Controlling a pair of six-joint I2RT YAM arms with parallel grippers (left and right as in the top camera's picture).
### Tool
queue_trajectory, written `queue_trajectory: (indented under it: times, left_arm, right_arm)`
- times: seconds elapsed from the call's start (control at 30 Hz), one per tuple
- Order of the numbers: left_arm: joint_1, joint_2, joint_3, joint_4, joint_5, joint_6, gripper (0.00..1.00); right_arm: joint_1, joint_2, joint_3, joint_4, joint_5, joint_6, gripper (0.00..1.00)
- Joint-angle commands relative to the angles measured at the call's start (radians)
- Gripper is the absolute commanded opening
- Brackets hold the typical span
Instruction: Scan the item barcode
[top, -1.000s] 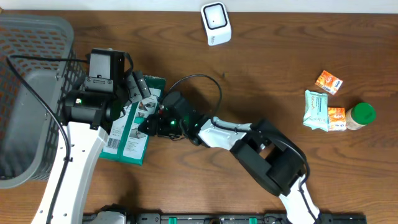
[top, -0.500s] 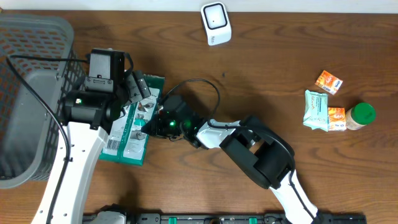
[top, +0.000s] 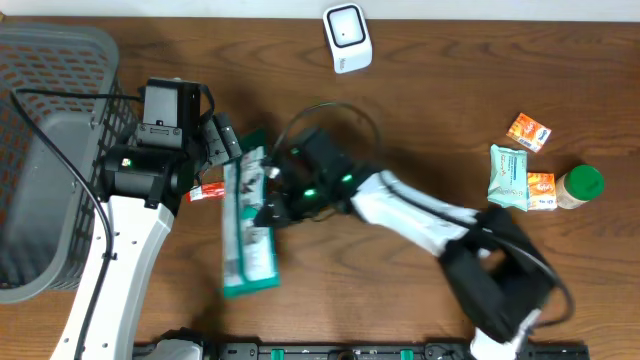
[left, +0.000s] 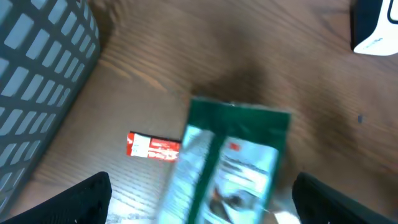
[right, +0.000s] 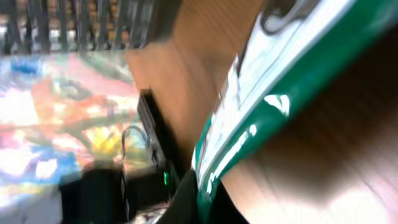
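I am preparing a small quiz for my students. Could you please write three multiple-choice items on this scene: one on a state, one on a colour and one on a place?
1. The right gripper is
A. open above the table
B. shut on the green packet
C. out of view

2. The lid of the jar is
A. red
B. green
C. white

3. The white scanner stands
A. beside the jar
B. under the green packet
C. at the far side of the table, apart from the other items

Answers:
1 B: the right wrist view shows the packet's green edge right at its fingers.
2 B: the overhead view shows a green cap on the jar.
3 C: it stands alone at the top of the overhead view.
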Motion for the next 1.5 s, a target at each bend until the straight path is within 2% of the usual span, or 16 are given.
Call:
queue_trajectory:
  times: [0.0,0.13,0.3,0.43,0.47,0.53,0.7,0.8,1.0,1.33,1.37,1.4,1.43,1.47]
  left_arm:
    - [0.002,-0.002,0.013,0.0,-0.013,0.013,0.93]
    - [0.002,-0.002,0.013,0.0,-0.013,0.013,0.94]
    - [0.002,-0.002,0.013,0.0,-0.013,0.013,0.93]
    - [0.002,-0.002,0.013,0.0,-0.013,0.013,0.93]
    - [0.002,-0.002,0.013,0.0,-0.013,0.013,0.93]
    - [0.002,-0.002,0.013,0.0,-0.013,0.013,0.93]
    - [0.002,-0.002,0.013,0.0,-0.013,0.013,0.93]
    - [0.002,-0.002,0.013,0.0,-0.013,0.013,0.93]
    - [0.002,-0.002,0.013,0.0,-0.013,0.013,0.93]
    - [0.002,-0.002,0.013,0.0,-0.013,0.013,0.93]
    - [0.002,-0.002,0.013,0.0,-0.013,0.013,0.93]
    - [0.002,-0.002,0.013,0.0,-0.013,0.013,0.93]
    - [0.002,-0.002,0.013,0.0,-0.013,0.013,0.93]
    - [0.002,-0.002,0.013,0.0,-0.013,0.013,0.93]
  right_arm:
    - [-0.121,-0.121,-0.002,-0.271,-0.083,-0.47,0.01]
    - [-0.245,-0.17,-0.002,-0.534,0.023,-0.642,0.01]
    - [-0.366,-0.173,-0.002,-0.748,0.133,-0.833,0.01]
    - [-0.407,-0.172,-0.002,-0.847,0.393,-0.866,0.01]
    - [-0.406,-0.172,-0.01,-0.863,0.514,-0.867,0.01]
    - [-0.393,-0.172,-0.026,-0.855,0.578,-0.878,0.01]
    - [-0.351,-0.172,-0.093,-0.821,0.577,-1.128,0.01]
    - [-0.323,-0.172,-0.134,-0.787,0.576,-1.213,0.01]
    - [-0.253,-0.172,-0.195,-0.748,0.496,-1.354,0.01]
    - [-0.112,-0.172,-0.231,-0.729,0.397,-1.382,0.01]
    - [-0.099,-0.172,-0.231,-0.73,0.398,-1.382,0.08]
    - [-0.086,-0.172,-0.231,-0.73,0.402,-1.382,0.44]
    - [-0.078,-0.172,-0.23,-0.73,0.402,-1.382,0.58]
    - [-0.071,-0.172,-0.23,-0.731,0.402,-1.382,0.63]
